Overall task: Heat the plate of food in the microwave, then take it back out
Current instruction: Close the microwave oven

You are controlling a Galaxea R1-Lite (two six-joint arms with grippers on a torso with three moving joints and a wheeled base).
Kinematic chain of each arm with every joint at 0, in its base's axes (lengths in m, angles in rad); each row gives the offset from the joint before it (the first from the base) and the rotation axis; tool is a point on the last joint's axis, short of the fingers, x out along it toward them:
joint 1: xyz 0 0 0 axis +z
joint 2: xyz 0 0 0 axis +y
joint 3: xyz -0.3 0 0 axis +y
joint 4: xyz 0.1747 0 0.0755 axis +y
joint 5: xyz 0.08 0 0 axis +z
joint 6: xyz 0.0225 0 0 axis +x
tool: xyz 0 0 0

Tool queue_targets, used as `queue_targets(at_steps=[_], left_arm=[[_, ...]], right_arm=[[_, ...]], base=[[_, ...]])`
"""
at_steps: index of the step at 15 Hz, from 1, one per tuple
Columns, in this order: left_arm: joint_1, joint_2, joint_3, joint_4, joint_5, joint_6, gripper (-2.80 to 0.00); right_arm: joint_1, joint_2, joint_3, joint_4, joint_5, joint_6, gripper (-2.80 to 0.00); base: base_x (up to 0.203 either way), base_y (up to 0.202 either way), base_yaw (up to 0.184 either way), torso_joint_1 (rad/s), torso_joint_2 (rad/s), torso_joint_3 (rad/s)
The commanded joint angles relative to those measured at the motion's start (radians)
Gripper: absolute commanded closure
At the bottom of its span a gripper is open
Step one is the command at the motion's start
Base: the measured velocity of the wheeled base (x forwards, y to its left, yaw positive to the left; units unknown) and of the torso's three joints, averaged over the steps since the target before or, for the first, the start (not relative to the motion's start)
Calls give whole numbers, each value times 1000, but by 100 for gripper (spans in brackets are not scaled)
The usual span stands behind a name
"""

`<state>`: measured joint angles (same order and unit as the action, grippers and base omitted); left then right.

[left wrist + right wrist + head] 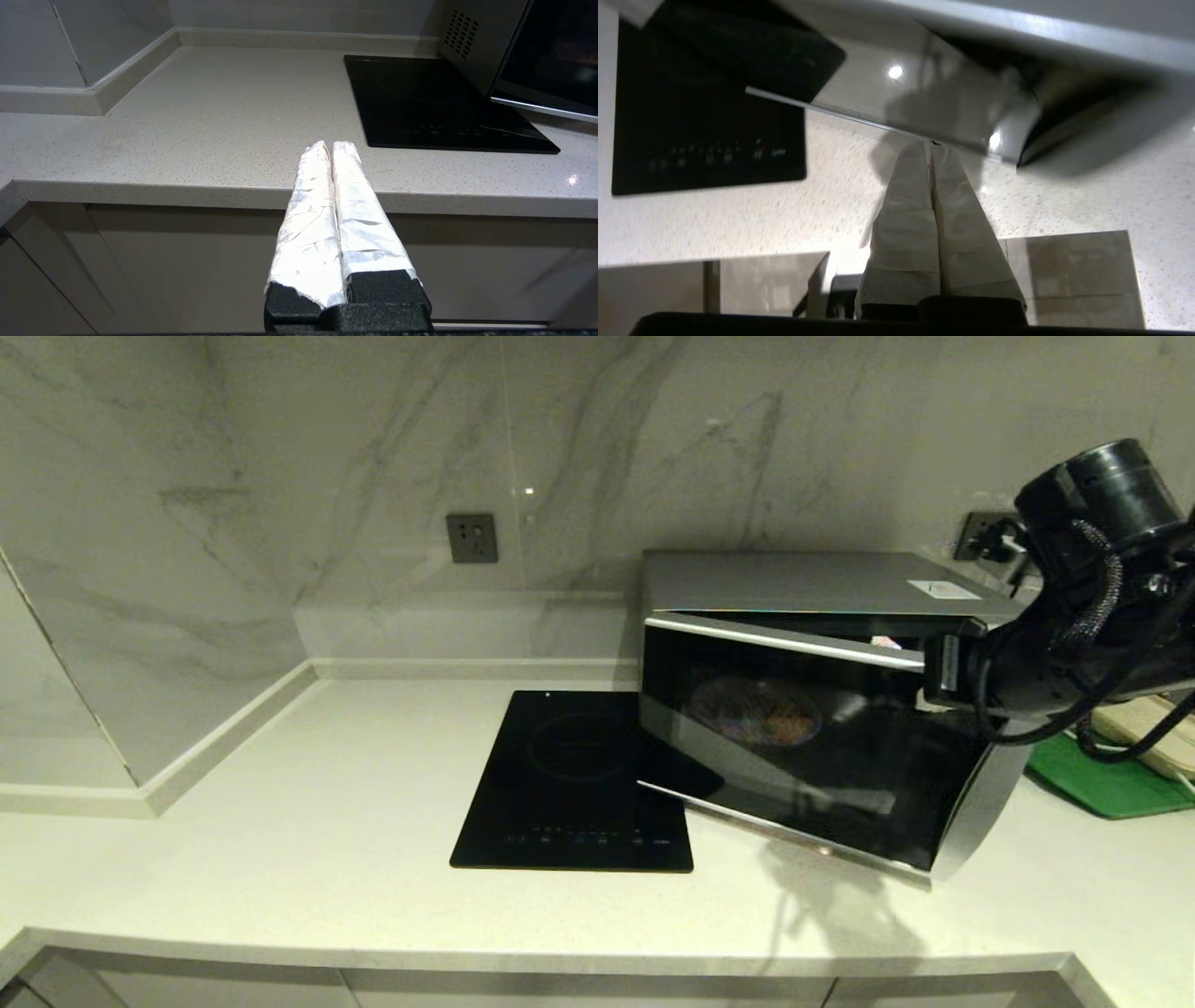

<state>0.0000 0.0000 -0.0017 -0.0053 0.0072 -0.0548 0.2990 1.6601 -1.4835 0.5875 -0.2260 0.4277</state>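
The silver microwave [812, 581] stands on the counter, right of centre. Its dark glass door [803, 756] hangs ajar, the right edge swung out toward me. The plate of food [756, 714] shows dimly through the glass, inside the oven. My right arm [1036, 663] reaches in from the right to the door's upper right corner. In the right wrist view my right gripper [930, 147] is shut and empty, its tips against the door's edge [878, 125]. My left gripper [331, 145] is shut on nothing, held low in front of the counter's front edge.
A flat black induction cooktop [579, 784] lies just left of the microwave, partly under the swung door. A green board [1102, 784] with a beige item [1153, 733] sits behind my right arm. Wall sockets [471, 538] are on the marble backsplash.
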Motion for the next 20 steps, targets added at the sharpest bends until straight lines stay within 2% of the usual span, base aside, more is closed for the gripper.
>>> queue_targets(at_steps=[1,3,6,11,20], left_arm=[[0,0,0,-1,2,0,0],[0,0,0,-1,0,0,0],[0,0,0,-1,0,0,0],[0,0,0,-1,2,0,0],[0,0,0,-1,2,0,0]], right_arm=[[-51,-47,52,-57,0,3,0],[-74,-40,47,-68,-3,5,0],[-85,-36,40,-149,-24,74,0],[-181,91,-23,-150,-40,127,0],[-237,164,-13,-159,-33,158,0]], base=[[0,0,0,0,0,0],[0,0,0,0,0,0],[0,0,0,0,0,0],[0,0,0,0,0,0],[0,0,0,0,0,0]])
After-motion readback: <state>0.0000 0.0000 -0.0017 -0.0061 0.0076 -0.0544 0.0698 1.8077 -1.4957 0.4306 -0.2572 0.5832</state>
